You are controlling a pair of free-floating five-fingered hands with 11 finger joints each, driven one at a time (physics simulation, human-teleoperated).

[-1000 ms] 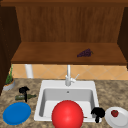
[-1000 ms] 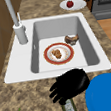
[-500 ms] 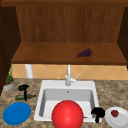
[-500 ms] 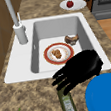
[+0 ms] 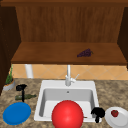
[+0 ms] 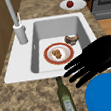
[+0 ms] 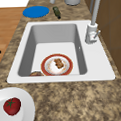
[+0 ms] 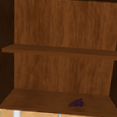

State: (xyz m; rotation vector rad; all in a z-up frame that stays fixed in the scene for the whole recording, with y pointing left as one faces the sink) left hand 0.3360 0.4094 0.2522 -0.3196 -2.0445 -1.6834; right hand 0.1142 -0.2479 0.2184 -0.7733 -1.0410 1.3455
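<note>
The left robot hand (image 6: 99, 56) is seen in the left side view with its fingers straight and spread, holding nothing, hovering over the table edge between the sink (image 6: 23, 68) and the blue plate (image 6: 107, 94). The fingertips are stretched toward the neck of the green bottle (image 6: 65, 99), which lies on its side on the table just beside the blue plate (image 5: 17, 113); whether the bottle is touched cannot be told. In the front view the left robot hand (image 5: 21, 88) is found above the bottle (image 5: 25, 97).

The bottle is judged to be glass: stiff, smooth, likely slippery, breakable if dropped, and prone to rolling as it lies. A hold around the thick body, rather than the thin neck, is judged the firmer one.

The right robot hand (image 5: 98, 112) is placed at the sink's front right corner, next to a white plate (image 5: 122, 120) carrying a tomato (image 5: 114, 113); whether its fingers are curled cannot be told. A red-rimmed plate (image 6: 58, 53) with food rests in the basin, and grapes (image 5: 84, 53) lie on the shelf (image 5: 50, 53) above
</note>
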